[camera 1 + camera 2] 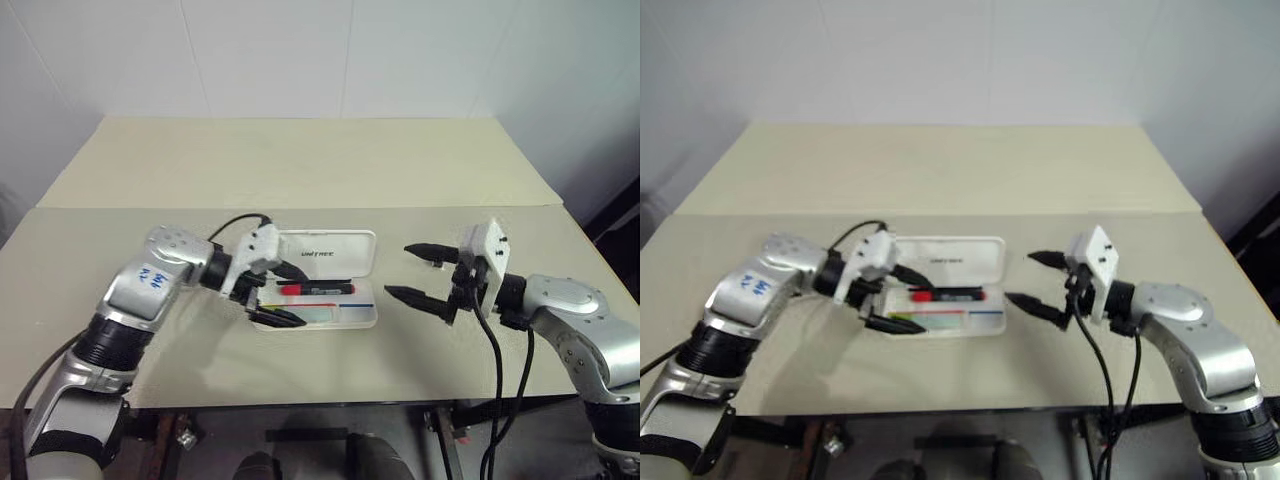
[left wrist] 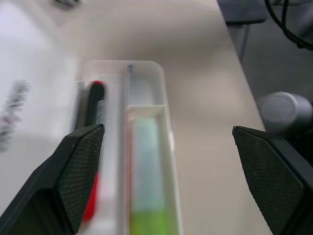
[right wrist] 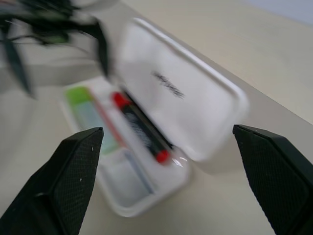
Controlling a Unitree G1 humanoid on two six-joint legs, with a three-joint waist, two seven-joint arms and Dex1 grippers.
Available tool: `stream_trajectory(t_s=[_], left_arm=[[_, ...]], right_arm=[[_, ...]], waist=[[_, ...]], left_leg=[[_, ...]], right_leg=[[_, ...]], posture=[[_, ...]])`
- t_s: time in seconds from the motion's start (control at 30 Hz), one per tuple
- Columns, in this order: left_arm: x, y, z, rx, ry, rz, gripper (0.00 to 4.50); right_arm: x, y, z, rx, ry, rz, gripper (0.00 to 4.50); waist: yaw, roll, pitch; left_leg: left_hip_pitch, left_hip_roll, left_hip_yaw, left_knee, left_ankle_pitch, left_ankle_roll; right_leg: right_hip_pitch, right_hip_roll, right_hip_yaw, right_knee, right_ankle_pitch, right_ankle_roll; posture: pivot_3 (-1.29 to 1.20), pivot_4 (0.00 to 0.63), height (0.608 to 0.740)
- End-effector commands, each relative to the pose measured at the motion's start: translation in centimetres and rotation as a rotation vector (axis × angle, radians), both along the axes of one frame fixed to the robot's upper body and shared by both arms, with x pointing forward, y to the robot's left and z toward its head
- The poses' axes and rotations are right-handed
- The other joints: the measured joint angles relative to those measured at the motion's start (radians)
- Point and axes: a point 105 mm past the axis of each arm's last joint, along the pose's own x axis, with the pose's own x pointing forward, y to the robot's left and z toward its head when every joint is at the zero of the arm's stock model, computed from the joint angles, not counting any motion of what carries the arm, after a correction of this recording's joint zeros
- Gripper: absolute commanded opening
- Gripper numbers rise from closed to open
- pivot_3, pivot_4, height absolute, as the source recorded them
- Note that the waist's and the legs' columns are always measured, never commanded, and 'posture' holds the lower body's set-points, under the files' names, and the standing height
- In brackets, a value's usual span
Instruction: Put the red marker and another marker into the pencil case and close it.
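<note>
Left eye view: nearest lie the left gripper (image 1: 282, 296), jaws wide and empty over the tray's near left end, and the right gripper (image 1: 420, 272), jaws equally wide, just beside the case's right end. Between them the pencil case (image 1: 368, 318) sits open on the matte beige worktop (image 1: 300, 170), smooth white rounded plastic, with a light green piece (image 2: 146, 171) (flat, translucent) in its near compartment and the red marker (image 1: 317, 289) behind it. Judging from this, closing remains: tip the upright lid (image 1: 335, 248) forward, pressing evenly

Glossy white plastic pencil case (image 1: 330, 248)
</note>
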Motion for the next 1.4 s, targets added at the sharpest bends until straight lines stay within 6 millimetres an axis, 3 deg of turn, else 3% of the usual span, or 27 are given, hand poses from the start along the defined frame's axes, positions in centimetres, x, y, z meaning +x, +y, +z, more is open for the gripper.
stream_trajectory(t_s=[0.03,0.27,0.43,0.63,0.8,1.1,1.4], left_arm=[[-0.4,2.1,1.6,-0.037,-0.067,0.011,4.46],[0.1,4.1,0.9,-0.022,-0.083,0.092,4.46],[-0.2,3.3,-0.1,-0.050,-0.073,0.087,4.46],[-0.5,2.8,-1.1,-0.068,-0.062,0.093,4.46],[-0.7,3.1,-1.2,-0.073,-0.066,0.113,4.46],[-1.7,3.9,-1.4,-0.068,-0.056,0.151,4.46],[-2.1,3.9,-1.3,-0.070,-0.052,0.167,4.46]], right_arm=[[0.8,-1.0,1.5,-0.039,0.063,-0.160,4.50],[2.7,-4.4,2.3,-0.080,0.290,-0.435,4.50],[4.7,-6.6,2.9,-0.009,0.441,-0.653,4.50],[6.8,-6.1,2.2,0.093,0.534,-0.744,4.50],[7.4,-4.8,1.0,0.090,0.568,-0.770,4.50],[8.2,-6.3,0.0,0.046,0.541,-0.943,4.50],[8.6,-5.2,-1.3,0.070,0.601,-0.979,4.50]], waist=[[0.001,0.000,0.000],[0.005,0.000,0.000],[0.003,0.001,0.000],[-0.001,0.001,0.000],[0.000,0.001,0.000],[-0.003,0.002,0.000],[-0.016,0.002,0.000]], left_leg=[[0.000,0.000,0.000,0.000,0.000,0.000],[-0.002,0.000,0.001,0.000,-0.001,0.001],[-0.005,0.000,0.001,0.000,-0.001,0.002],[-0.012,0.001,0.001,-0.001,-0.002,0.003],[-0.014,0.001,0.001,-0.001,-0.002,0.003],[-0.014,0.001,0.001,-0.001,-0.002,0.004],[-0.014,0.001,0.001,-0.001,-0.002,0.004]], right_leg=[[0.000,0.000,0.000,0.000,0.000,0.000],[-0.001,-0.001,0.000,-0.002,0.000,0.000],[-0.002,-0.001,-0.001,-0.004,0.000,0.000],[-0.008,-0.001,-0.002,-0.002,0.000,0.001],[-0.009,-0.001,-0.003,-0.003,0.001,0.001],[-0.009,-0.002,-0.003,-0.004,0.001,0.002],[-0.009,-0.002,-0.003,-0.004,0.001,0.002]], posture=[[0.00,0.150,0.740],[0.00,0.150,0.740],[0.00,0.150,0.740],[0.00,0.150,0.740],[0.00,0.150,0.740],[0.00,0.150,0.740],[0.00,0.150,0.740]])
